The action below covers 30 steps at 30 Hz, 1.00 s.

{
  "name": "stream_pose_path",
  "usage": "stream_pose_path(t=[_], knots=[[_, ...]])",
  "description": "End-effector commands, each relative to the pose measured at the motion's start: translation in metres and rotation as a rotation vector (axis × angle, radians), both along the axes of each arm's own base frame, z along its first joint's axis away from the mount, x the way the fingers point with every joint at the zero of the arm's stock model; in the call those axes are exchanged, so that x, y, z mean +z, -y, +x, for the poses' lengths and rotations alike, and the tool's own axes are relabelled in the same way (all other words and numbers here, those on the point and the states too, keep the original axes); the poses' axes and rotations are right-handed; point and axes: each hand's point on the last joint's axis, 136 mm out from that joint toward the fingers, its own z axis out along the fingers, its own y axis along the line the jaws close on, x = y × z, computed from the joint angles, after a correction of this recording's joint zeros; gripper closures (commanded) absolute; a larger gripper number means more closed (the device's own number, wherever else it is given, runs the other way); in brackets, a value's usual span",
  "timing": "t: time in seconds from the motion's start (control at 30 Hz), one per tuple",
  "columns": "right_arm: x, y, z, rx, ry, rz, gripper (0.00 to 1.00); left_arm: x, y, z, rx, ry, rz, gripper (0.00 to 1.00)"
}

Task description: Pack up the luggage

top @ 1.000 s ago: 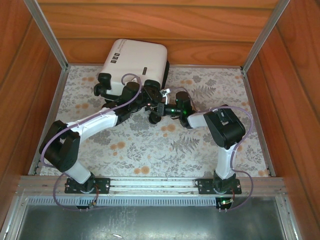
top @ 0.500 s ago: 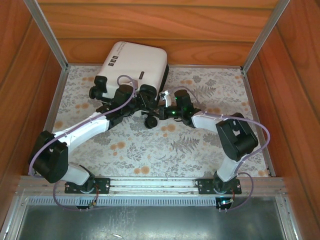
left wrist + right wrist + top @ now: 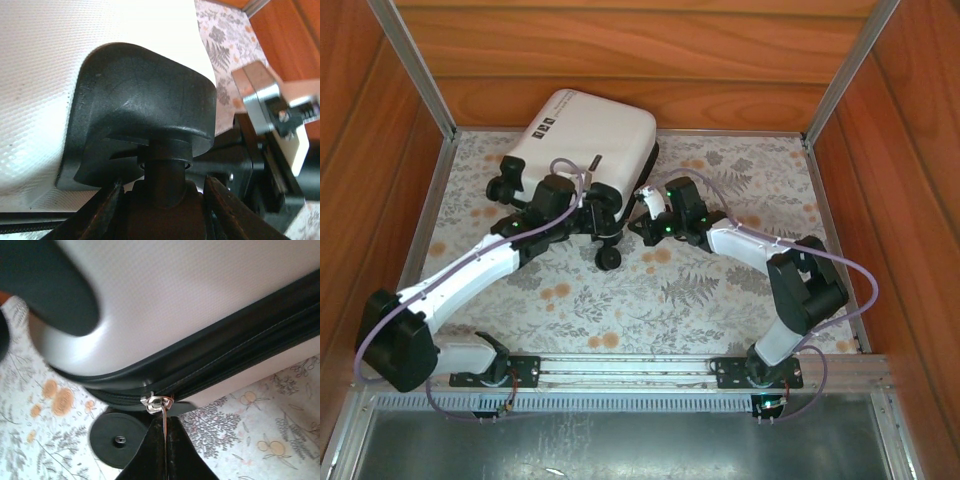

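The luggage (image 3: pixel 588 130), a white hard-shell case with black label marks, lies slanted at the back of the table. My left gripper (image 3: pixel 597 216) is at its near edge. In the left wrist view it (image 3: pixel 165 190) is shut on the black caster stem (image 3: pixel 167 160) under the wheel housing (image 3: pixel 145 100), a finger (image 3: pixel 107 210) on each side. My right gripper (image 3: pixel 643 214) is at the case's near right corner. In the right wrist view it (image 3: pixel 164 426) is shut on the silver zipper pull (image 3: pixel 159 402) of the black zipper band (image 3: pixel 225 352).
Another black wheel (image 3: pixel 610 258) sticks out toward me between the two grippers, and it (image 3: pixel 116 440) also shows in the right wrist view. Wooden walls and metal rails (image 3: pixel 420 70) close in the floral table (image 3: pixel 650 300). The case stands a little clear of the back wall.
The case has swung so its near end points more to the left. Both grippers moved toward me with it and both arms have stretched out further.
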Motion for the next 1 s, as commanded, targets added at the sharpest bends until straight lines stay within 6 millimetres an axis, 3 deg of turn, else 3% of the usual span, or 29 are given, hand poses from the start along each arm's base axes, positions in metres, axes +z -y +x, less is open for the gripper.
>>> stream_pose_path(t=[0.0,0.17,0.2,0.27,0.67,0.97], knots=[[0.017,0.029,0.041,-0.088,0.156,-0.119,1.00,-0.012,-0.039,-0.017,-0.014,-0.004,0.164,1.00],[0.038,0.047,0.068,-0.147,0.163,-0.084,1.00,-0.011,-0.038,-0.047,-0.179,0.066,0.227,1.00],[0.028,0.051,0.075,-0.161,0.135,-0.099,1.00,-0.012,-0.036,-0.054,-0.222,0.097,0.248,1.00],[0.029,0.062,0.087,-0.198,0.129,-0.107,1.00,-0.012,-0.032,-0.066,-0.296,0.145,0.278,1.00],[0.028,0.161,0.165,-0.530,0.045,-0.054,1.00,-0.016,-0.014,-0.122,-0.724,0.292,0.383,1.00],[0.038,0.221,0.204,-0.554,-0.003,-0.002,1.00,-0.039,-0.029,-0.170,-1.074,0.395,0.481,1.00]])
